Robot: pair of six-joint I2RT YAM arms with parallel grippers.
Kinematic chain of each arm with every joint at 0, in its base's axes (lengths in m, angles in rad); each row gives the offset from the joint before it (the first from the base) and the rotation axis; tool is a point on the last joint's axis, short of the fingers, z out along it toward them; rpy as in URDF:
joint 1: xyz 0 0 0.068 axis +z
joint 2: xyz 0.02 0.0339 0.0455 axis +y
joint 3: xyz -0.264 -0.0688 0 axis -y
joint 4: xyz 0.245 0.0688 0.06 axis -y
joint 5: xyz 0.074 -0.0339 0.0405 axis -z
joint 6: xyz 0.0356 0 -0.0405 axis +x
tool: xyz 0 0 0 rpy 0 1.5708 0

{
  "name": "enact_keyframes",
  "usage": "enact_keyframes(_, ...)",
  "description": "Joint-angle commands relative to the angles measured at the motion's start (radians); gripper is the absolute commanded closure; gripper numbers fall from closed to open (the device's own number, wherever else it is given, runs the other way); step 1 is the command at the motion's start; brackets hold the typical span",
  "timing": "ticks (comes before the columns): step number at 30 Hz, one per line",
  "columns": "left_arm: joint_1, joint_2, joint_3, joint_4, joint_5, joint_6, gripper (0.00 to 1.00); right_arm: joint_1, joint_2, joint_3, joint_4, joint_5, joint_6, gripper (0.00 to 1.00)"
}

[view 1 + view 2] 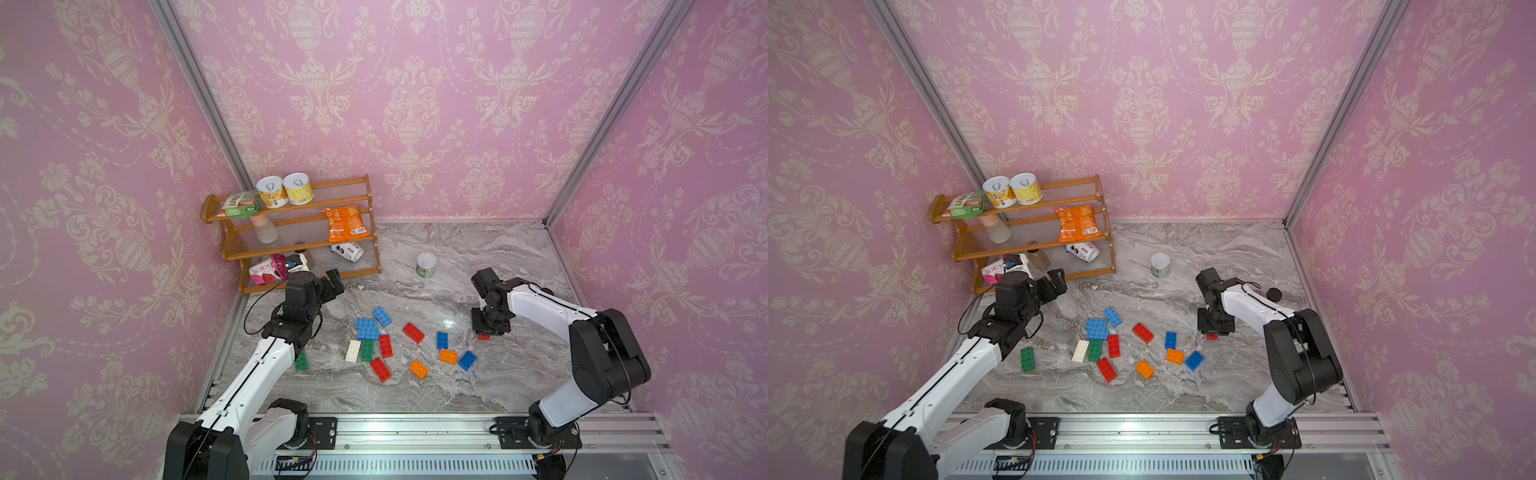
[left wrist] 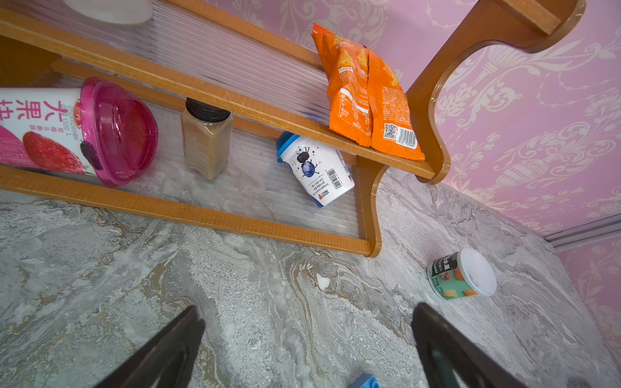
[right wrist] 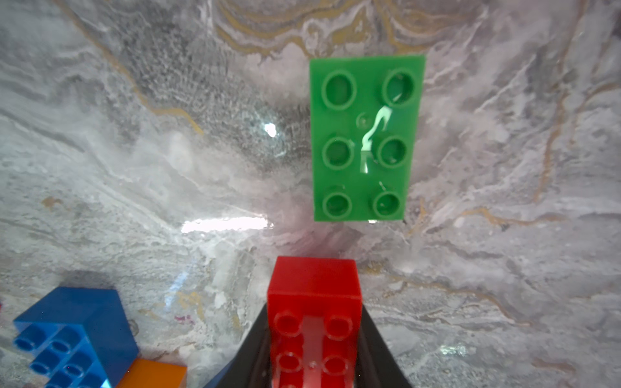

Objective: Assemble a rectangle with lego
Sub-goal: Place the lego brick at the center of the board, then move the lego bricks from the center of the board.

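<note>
Red brick (image 3: 314, 289) clenched between black jaws of my right gripper (image 1: 484, 333), at table's right side: glossy hard plastic, boxy, round hollow studs. Green brick (image 3: 364, 141), 6 studs showing, lies flat just beyond on veined grey marble table (image 1: 415, 395). Other bricks (image 1: 384, 345) scattered mid-table: chunky, blue, red, orange, 1 white. My left gripper (image 2: 309, 339) gapes wide, released, facing wooden shelf (image 2: 188, 215).

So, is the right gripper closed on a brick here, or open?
Shut on the red brick: in the right wrist view the right gripper has dark fingers pressed against both its sides.
</note>
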Motion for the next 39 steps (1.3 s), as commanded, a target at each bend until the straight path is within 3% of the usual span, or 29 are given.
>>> enact_keyframes(1, -0.004, -0.015, 0.005, -0.011, -0.008, 0.014, 0.01, -0.018, 0.044, -0.010, -0.016, 0.036, -0.041, 0.78)
enact_keyframes(14, -0.005, 0.000, 0.013, -0.018, -0.016, 0.014, 0.01, -0.058, 0.138, 0.010, 0.058, 0.059, -0.065, 0.67)
enact_keyframes(19, -0.004, 0.009, 0.017, -0.016, -0.010, 0.010, 0.01, -0.063, 0.147, 0.027, 0.052, 0.075, -0.062, 0.47)
enact_keyframes(22, -0.004, 0.010, 0.017, -0.014, -0.009, 0.009, 0.01, -0.066, 0.150, 0.031, 0.049, 0.081, -0.061, 0.40)
enact_keyframes(26, -0.004, 0.010, 0.017, -0.014, -0.011, 0.012, 0.01, -0.067, 0.152, 0.046, 0.051, 0.084, -0.067, 0.39)
enact_keyframes(39, -0.004, 0.008, 0.019, -0.012, -0.003, 0.013, 0.01, -0.077, 0.212, 0.124, 0.058, 0.070, -0.051, 0.49)
